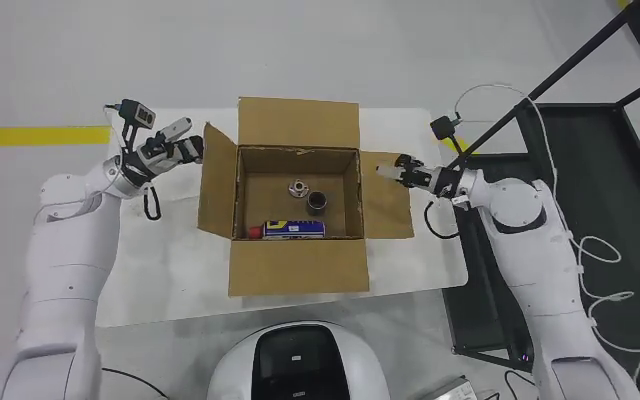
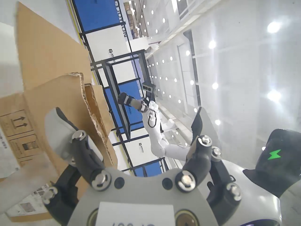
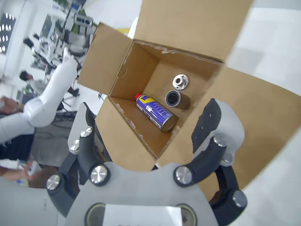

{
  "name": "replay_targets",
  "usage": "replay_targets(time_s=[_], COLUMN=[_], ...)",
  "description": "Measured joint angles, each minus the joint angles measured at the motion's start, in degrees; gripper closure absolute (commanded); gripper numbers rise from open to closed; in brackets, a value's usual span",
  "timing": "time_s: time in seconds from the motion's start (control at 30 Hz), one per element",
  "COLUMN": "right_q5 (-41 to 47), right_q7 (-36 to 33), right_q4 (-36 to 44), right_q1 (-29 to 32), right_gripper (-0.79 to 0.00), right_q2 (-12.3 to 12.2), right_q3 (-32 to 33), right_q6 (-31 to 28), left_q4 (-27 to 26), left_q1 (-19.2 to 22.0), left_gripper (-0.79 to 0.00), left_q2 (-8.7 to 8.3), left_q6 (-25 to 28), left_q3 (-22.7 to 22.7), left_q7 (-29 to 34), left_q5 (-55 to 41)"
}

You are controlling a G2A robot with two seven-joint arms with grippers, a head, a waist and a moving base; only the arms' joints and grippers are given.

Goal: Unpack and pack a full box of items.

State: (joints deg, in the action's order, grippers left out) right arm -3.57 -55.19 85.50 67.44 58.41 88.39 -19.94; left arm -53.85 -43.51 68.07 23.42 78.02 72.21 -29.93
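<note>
The left gripper (image 1: pixel 193 148) is hovering spread and empty beside the left flap of the brown cardboard box (image 1: pixel 298 268). The box is sitting open on the white table (image 1: pixel 160 260), flaps splayed, holding a blue spray can (image 1: pixel 295 228) on its side, a metal flange (image 1: pixel 296 187) and a dark cylinder (image 1: pixel 317 203). The right gripper (image 1: pixel 384 169) is hanging spread over the right flap.

Industrial hall (ceiling lights (image 2: pixel 212 44), blue partitions (image 2: pixel 94 5))
</note>
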Motion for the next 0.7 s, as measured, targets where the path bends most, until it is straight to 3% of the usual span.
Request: replay_targets(time_s=[0.23, 0.7], right_q5=[4.5, 5.3], right_q7=[-0.2, -0.6], right_q4=[-5.1, -15.0], right_q1=[3.2, 2.2], right_gripper=[-0.785, -0.785], right_q2=[-0.7, -0.3], right_q3=[4.3, -1.2], right_q6=[3.2, 0.5], left_q4=[1.9, 10.7], left_q1=[3.6, 9.1], left_gripper=[-0.785, -0.785], left_q2=[1.42, 5.21], left_q6=[-1.7, -1.6], left_q3=[-6.2, -17.3], left_q7=[0.1, -1.6], left_q5=[1.7, 3.7])
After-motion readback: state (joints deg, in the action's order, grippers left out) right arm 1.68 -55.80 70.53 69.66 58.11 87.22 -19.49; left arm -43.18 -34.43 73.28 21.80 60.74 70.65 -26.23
